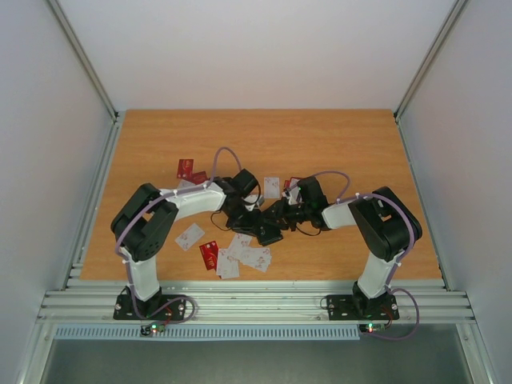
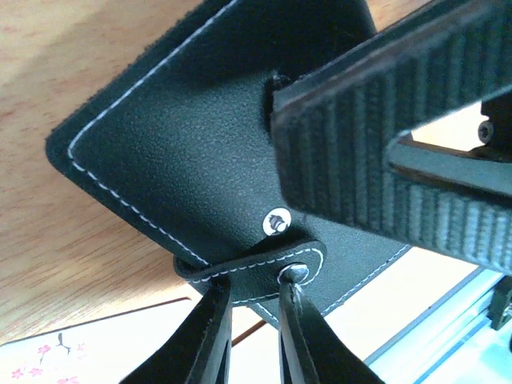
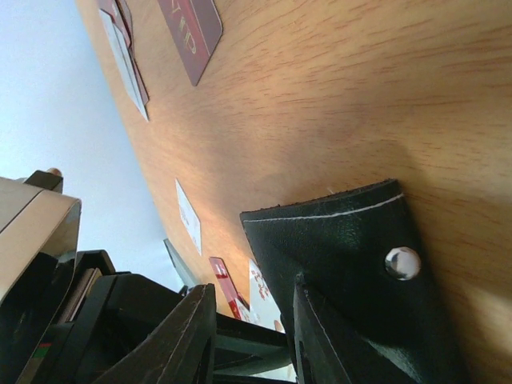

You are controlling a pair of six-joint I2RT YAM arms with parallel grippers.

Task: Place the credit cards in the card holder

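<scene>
The black card holder (image 1: 268,233) lies folded on the table between both grippers; it fills the left wrist view (image 2: 184,136) and shows in the right wrist view (image 3: 352,240). My left gripper (image 1: 254,222) (image 2: 252,288) has its jaws narrowly apart, at the holder's snap strap (image 2: 256,268). My right gripper (image 1: 282,218) (image 3: 252,288) is open, with one ribbed finger (image 2: 376,128) pressing on top of the holder. Credit cards lie loose: red ones (image 1: 186,168) at the back left, a white one (image 1: 272,186) behind, and several white and red ones (image 1: 240,256) in front.
A white card (image 1: 190,236) and a red card (image 1: 209,254) lie front left. A red card (image 3: 192,32) lies far off in the right wrist view. Both arms crowd the table's middle. A metal rail (image 1: 256,300) runs along the near edge.
</scene>
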